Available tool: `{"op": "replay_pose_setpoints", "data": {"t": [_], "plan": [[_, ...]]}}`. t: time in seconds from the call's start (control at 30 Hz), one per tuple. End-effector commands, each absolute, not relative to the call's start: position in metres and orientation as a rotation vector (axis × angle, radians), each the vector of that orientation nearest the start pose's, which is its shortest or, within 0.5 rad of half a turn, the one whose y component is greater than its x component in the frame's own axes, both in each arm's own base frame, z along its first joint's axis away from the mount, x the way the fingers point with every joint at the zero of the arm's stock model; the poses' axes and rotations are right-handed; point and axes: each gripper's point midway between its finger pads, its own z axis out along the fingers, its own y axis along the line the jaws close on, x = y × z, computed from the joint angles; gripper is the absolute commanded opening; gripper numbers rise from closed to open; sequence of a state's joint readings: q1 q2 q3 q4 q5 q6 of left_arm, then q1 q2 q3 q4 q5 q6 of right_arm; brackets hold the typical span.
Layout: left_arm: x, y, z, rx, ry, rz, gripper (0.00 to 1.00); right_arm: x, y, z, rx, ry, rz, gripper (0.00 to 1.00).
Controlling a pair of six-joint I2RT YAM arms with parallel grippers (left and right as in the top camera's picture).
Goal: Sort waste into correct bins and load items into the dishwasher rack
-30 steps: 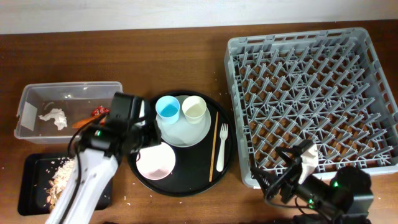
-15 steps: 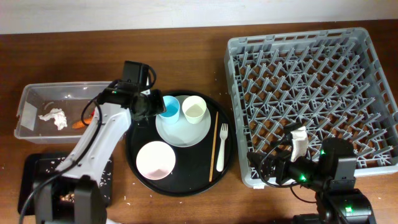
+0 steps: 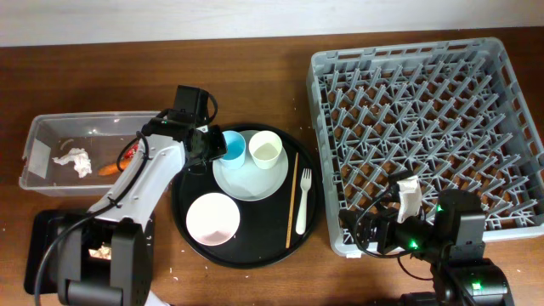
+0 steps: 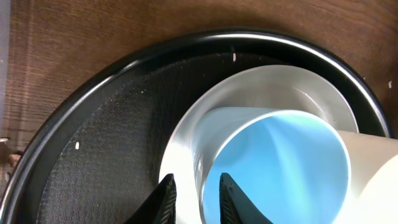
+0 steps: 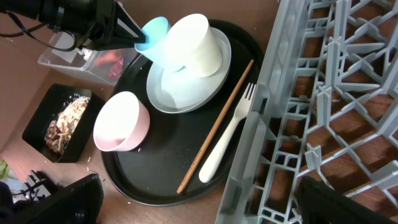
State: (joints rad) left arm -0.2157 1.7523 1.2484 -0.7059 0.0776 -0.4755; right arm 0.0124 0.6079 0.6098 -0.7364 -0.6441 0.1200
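Treat the light blue cup (image 3: 229,146), on the pale plate (image 3: 246,182) left of centre toward the counter's far edge, as probably light, stiff and slick, pinching its thin rim wall, straddled by the narrowly parted, not-yet-gripping left fingers (image 4: 166,202).

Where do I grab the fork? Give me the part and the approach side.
Take the fork by its broad handle end, coming straight down from above with fingers closing across its width. It lies flat on the tray, tines pointing away, and the chopstick runs close alongside, so a side approach looks blocked.
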Motion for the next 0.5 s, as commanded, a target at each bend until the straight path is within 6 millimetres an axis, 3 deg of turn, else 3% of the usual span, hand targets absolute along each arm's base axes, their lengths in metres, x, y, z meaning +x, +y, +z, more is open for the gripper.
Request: {"op": "replay_pose_setpoints", "data": {"t": [0.0, 0.17, 0.27, 0.33, 0.47], "plan": [[0.3894, -0.097, 0.0788, -0.361, 2.782, -0.273, 0.23, 0.2058, 0.1033, 0.1859, -0.209, 2.236, 0.789, 0.99], [0.388, -0.0967, 0.0766, -0.362, 2.786, -0.272, 0.17, 0.2048, 0.1033, 0.1848, -0.206, 2.243, 0.791, 0.99], [0.3864, -0.0966, 0.0756, -0.362, 2.793, -0.269, 0.18, 0.2042, 0.1033, 0.1842, -0.205, 2.247, 0.792, 0.99], [0.3815, -0.0979, 0.0737, -0.358, 2.814, -0.264, 0.3, 0.2039, 0.1031, 0.1837, -0.204, 2.25, 0.791, 0.99], [0.3802, -0.098, 0.0732, -0.359, 2.819, -0.265, 0.29, 0.2034, 0.1031, 0.1831, -0.203, 2.253, 0.792, 0.99]]}}
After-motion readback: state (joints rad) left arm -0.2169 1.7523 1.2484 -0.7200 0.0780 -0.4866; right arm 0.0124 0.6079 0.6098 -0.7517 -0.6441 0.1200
